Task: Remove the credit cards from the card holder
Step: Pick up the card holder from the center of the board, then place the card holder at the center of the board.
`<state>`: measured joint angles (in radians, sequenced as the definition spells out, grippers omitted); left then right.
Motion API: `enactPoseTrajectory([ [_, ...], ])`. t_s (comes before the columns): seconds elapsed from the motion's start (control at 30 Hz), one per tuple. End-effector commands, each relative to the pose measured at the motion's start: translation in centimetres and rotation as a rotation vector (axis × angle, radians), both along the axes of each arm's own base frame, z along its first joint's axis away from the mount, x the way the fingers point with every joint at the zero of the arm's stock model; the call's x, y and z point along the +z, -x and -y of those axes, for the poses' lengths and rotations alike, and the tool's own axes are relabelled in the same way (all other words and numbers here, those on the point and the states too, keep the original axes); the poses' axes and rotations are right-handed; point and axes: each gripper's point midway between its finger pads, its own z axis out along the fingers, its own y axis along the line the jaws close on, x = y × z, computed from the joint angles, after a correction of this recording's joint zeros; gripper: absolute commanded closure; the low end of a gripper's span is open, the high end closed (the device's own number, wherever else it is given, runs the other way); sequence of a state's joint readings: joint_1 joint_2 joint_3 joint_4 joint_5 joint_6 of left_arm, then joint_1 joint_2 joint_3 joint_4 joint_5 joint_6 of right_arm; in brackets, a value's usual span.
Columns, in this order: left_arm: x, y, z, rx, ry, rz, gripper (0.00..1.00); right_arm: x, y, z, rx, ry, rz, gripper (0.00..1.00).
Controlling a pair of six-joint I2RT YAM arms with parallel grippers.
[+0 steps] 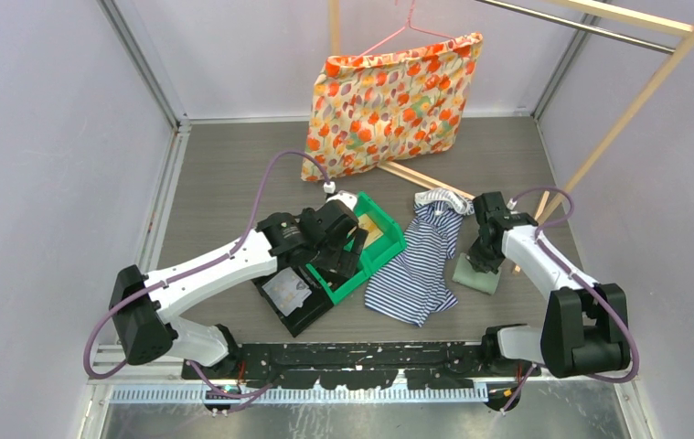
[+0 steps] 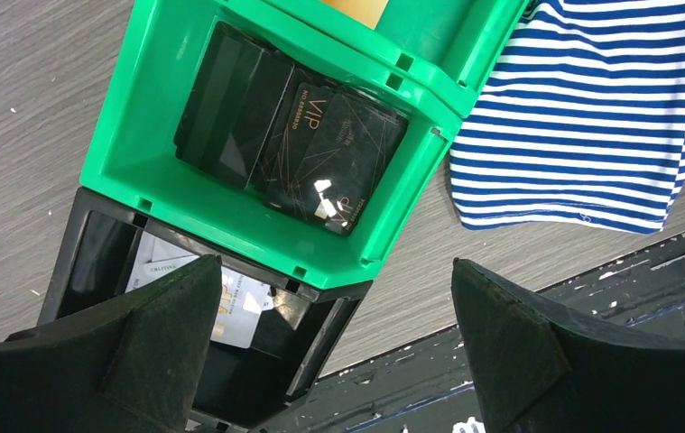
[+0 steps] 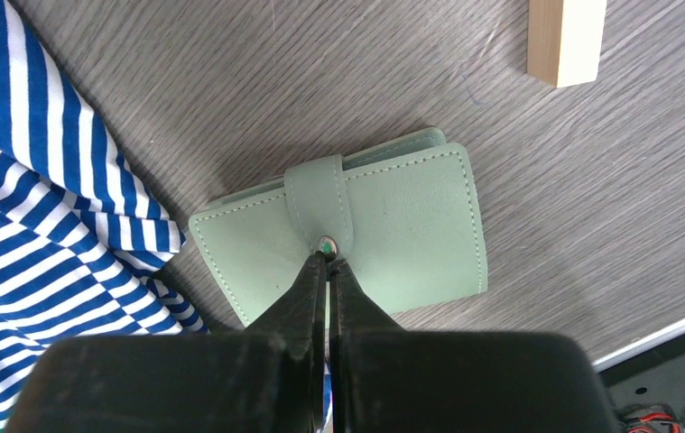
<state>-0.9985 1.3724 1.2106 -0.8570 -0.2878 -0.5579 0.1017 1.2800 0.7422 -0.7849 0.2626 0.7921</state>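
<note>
Right hand (image 3: 327, 260) pressed together, tips at card holder (image 3: 411, 225) tab, left hand (image 2: 334, 275) spread wide

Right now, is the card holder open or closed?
Closed: the card holder lies folded on the table, snap tab across its front, no inner slots showing. Whether the snap has released, cannot tell.

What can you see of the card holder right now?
The card holder is a small sage-green bifold, soft and leather-like, with pale stitching round its edges. It lies flat and closed on the table, its tab folded over the front and ending at a metal snap. The right gripper, shut, has its tips at that snap; whether they pinch the tab is unclear. One corner lies close to the striped shirt. Its inside is hidden.
</note>
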Motion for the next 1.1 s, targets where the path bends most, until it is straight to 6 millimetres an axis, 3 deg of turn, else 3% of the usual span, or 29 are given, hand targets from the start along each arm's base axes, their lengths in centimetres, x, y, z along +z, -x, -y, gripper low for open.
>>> enactPoseTrajectory([
  [0.0,0.0,-0.3,0.3,0.013,0.015,0.003,0.0,1.9,-0.9,-0.1,0.029,-0.012,0.081,1.0],
  [0.23,-0.6,0.1,1.9,-0.004,0.059,-0.047,0.0,7.0,-1.1,-0.6,0.065,-0.036,0.177,0.99],
  [0.47,-0.4,1.1,4.4,-0.042,0.177,-0.103,0.0,8.3,0.1,-3.2,0.101,-0.178,0.19,0.99],
  [0.53,0.0,1.7,5.7,-0.076,0.239,-0.102,0.0,8.4,0.4,-4.8,0.101,-0.253,0.204,0.99],
  [0.6,0.5,2.0,6.6,-0.085,0.309,-0.098,0.0,8.6,0.8,-7.8,0.113,-0.379,0.223,0.99],
  [0.87,0.8,2.5,7.5,-0.099,0.353,-0.128,0.0,8.4,2.0,-18.7,0.137,-0.632,0.245,0.99],
  [1.07,0.6,4.7,8.9,-0.125,0.48,-0.234,0.01,6.6,2.4,-24.3,0.153,-0.763,0.183,0.99],
])
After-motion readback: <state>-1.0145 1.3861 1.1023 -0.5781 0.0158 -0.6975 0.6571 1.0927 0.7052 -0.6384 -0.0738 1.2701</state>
